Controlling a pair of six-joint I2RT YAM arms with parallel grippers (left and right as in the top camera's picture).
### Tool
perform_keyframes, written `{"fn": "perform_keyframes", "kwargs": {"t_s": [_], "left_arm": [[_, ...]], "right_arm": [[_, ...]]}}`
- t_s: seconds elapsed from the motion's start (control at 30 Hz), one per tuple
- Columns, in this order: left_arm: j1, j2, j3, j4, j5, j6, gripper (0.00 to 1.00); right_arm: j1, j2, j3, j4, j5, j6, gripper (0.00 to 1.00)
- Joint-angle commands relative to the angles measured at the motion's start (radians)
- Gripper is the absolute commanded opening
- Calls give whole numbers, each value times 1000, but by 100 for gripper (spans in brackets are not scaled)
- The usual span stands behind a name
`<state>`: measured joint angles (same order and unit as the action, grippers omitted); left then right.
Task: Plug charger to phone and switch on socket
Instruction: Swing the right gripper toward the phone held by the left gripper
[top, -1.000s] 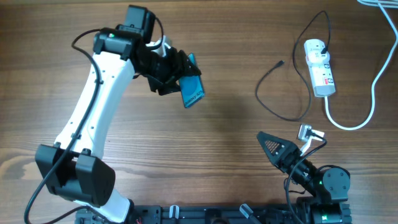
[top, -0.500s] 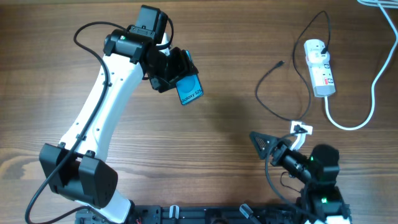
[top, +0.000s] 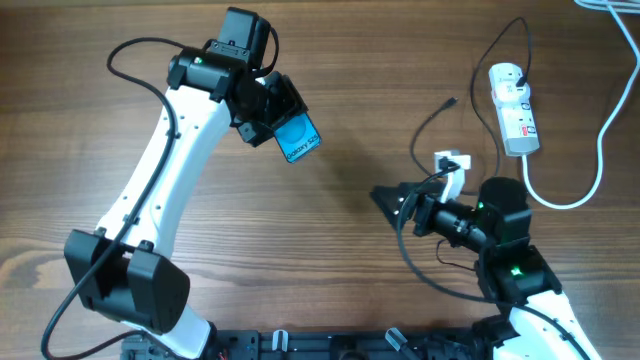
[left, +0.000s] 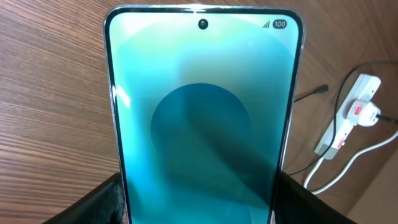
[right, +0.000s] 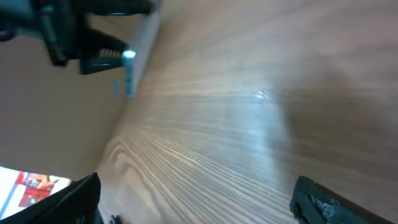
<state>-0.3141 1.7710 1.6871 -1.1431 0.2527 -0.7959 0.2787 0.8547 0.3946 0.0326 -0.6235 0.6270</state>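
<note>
Brown wood-grain counter (top: 350, 80) all around, and the left gripper (top: 272, 122) has the phone (top: 299, 139): jaws clamped on its long sides, teal screen lit, held tilted over the upper-left stretch. Far right lies the socket (top: 514, 110), a plug in it, white power cord (top: 600, 150) looping away. The charger (top: 416, 145) curls just left of the socket, tip free on the wood, well apart from the phone. The right gripper (top: 388, 198) sits near that cable, jaws spread wide, nothing between them.
</note>
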Motion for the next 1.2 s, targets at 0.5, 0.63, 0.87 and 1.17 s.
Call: {"fn": "perform_keyframes", "kwargs": {"t_s": [0.5, 0.63, 0.87, 1.17], "left_arm": [[-64, 69, 14, 23, 0, -194, 44], [-66, 69, 14, 30, 0, -216, 44], [-115, 69, 14, 63, -43, -215, 45], [-147, 69, 14, 89, -43, -234, 45]], "right_arm": [[151, 344, 19, 500, 151, 161, 99], [151, 381, 19, 555, 151, 163, 94], [184, 420, 19, 692, 152, 222, 94], [190, 448, 19, 712, 161, 248, 90]]}}
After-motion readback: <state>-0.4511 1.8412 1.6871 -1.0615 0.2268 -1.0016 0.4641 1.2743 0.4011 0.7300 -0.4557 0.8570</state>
